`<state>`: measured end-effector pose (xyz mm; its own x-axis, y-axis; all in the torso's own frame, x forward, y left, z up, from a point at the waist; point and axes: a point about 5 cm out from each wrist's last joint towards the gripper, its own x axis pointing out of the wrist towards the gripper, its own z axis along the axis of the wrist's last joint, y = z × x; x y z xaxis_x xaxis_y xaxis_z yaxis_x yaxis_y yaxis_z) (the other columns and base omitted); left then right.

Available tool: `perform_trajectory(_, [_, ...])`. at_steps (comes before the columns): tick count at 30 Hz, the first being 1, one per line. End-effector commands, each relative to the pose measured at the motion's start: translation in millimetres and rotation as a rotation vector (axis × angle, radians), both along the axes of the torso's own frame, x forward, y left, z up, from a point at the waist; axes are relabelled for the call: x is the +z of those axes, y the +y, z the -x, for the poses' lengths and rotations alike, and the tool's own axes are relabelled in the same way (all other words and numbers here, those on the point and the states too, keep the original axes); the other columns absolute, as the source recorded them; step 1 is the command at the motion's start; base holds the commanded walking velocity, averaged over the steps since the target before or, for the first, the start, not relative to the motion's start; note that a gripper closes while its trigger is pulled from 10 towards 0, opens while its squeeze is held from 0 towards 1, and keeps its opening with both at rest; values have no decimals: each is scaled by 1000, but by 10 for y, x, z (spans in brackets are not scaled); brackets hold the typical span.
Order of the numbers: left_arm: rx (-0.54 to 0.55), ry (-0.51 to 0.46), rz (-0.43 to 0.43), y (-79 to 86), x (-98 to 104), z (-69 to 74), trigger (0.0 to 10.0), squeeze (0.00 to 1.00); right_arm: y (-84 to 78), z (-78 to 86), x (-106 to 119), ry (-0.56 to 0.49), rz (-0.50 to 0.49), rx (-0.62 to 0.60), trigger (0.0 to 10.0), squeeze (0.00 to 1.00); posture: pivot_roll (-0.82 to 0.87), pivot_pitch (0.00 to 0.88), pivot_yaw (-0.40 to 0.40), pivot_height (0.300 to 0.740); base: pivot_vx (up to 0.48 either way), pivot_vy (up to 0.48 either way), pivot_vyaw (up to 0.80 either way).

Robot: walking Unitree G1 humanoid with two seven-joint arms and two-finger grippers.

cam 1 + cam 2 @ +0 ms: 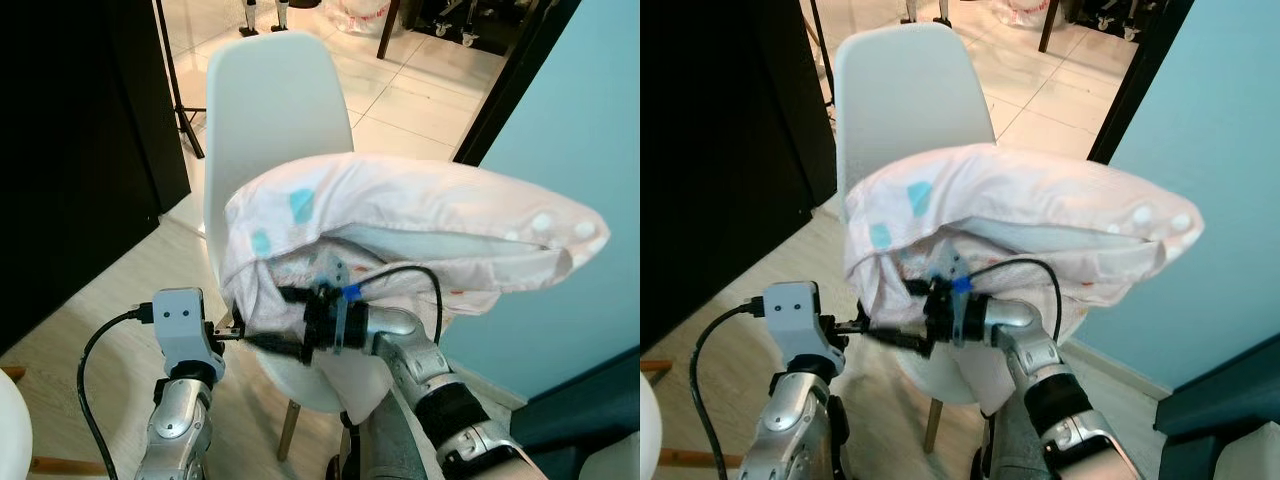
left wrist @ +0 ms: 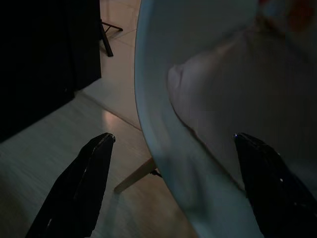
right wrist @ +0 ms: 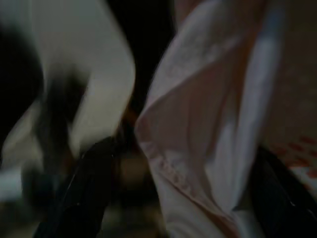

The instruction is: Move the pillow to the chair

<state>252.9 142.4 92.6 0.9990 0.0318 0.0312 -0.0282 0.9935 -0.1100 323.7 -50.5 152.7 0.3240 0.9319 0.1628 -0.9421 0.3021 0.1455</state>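
A pale pink pillow [image 1: 420, 215] with teal patches is beyond my right arm, above the seat of a white shell chair [image 1: 270, 110]. Its left end droops onto the seat, and its right end sticks out past the chair toward the blue wall. My right gripper [image 1: 265, 320] reaches left across the pillow's near side. In the right wrist view its fingers [image 3: 94, 183] stand wide apart, open, with a fold of pillow cloth [image 3: 198, 124] between them. My left gripper [image 2: 173, 188] is open at the chair's left side, one finger [image 2: 84, 183] on either side of the seat rim [image 2: 163, 163].
A black panel [image 1: 70, 150] stands close on the left, with a black stand leg [image 1: 185, 115] beside the chair. A blue wall [image 1: 570, 110] runs along the right, and dark blue furniture [image 1: 590, 400] sits low right. Tiled floor [image 1: 420, 90] opens beyond the chair.
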Motion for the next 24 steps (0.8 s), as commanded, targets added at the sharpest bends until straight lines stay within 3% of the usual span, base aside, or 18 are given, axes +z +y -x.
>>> perform_trajectory(1, [3,19,6,-17,-66,25,10000,0,-51,-16,128,60,-142,-5,10000,0,11,125,-127,553,0,0,0])
perform_trajectory(2, [3,19,6,-17,-66,25,10000,0,-51,-16,128,60,-142,-5,10000,0,11,125,-127,553,0,0,0])
perform_trajectory(3, [0,20,7,-28,-68,17,10000,0,-72,-21,304,99,-305,16,10000,0,11,125,-127,553,0,0,0])
perform_trajectory(4, [0,20,7,-28,-68,17,10000,0,-72,-21,304,99,-305,16,10000,0,11,125,-127,553,0,0,0])
perform_trajectory(8, [1,17,8,-24,-62,3,10000,0,-82,6,479,141,-467,88,10000,0,13,123,-127,553,0,0,0])
perform_trajectory(9, [1,17,8,-24,-62,3,10000,0,-82,6,479,141,-467,88,10000,0,13,123,-127,553,0,0,0])
perform_trajectory(13, [7,13,6,-10,-56,-8,10000,0,-108,247,541,94,-465,312,10000,0,16,117,-129,553,0,0,0])
perform_trajectory(17, [8,12,6,-8,-55,-11,10000,0,-127,278,551,96,-470,342,10000,0,16,116,-129,553,0,0,0])
perform_trajectory(18, [9,10,5,-3,-55,-18,10000,0,-184,405,570,90,-465,438,10000,0,15,112,-129,553,0,0,0])
perform_trajectory(24, [7,4,3,2,-43,-49,10000,0,-196,504,423,92,-330,501,10000,0,14,103,-130,553,0,0,0])
